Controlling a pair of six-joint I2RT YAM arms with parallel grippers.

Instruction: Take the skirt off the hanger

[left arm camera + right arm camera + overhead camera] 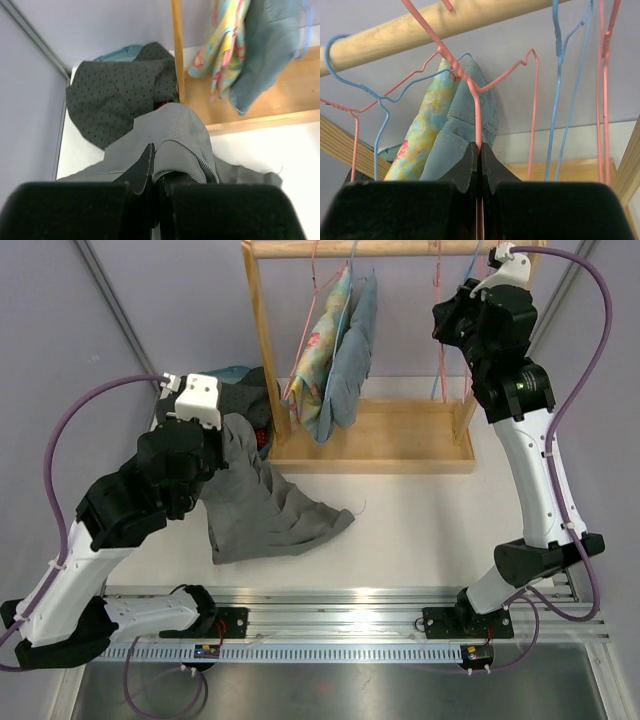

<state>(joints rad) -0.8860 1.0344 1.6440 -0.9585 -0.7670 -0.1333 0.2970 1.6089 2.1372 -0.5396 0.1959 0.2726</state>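
Pale lilac walls [180, 300] close the room in behind the light wooden clothes rack [370, 452], which stands at the back of the white surface [430, 515]. 2 garments hang inside the rack: 1 floral cloth garment [322, 350] and 1 blue denim garment [352, 365].

Left of the rack and in front of it, the grey ribbed fabric skirt [270, 515] slumps from my left tool [152, 159], which is clenched on a fold, down onto the surface. The skirt looks clear of any hanger. I judge it soft, light and limp, so a bunched fold should hold better than a single edge.

Under the rack's top rod [380, 248], my right tool [479, 156] grasps the bare thin pink wire hanger [478, 112].
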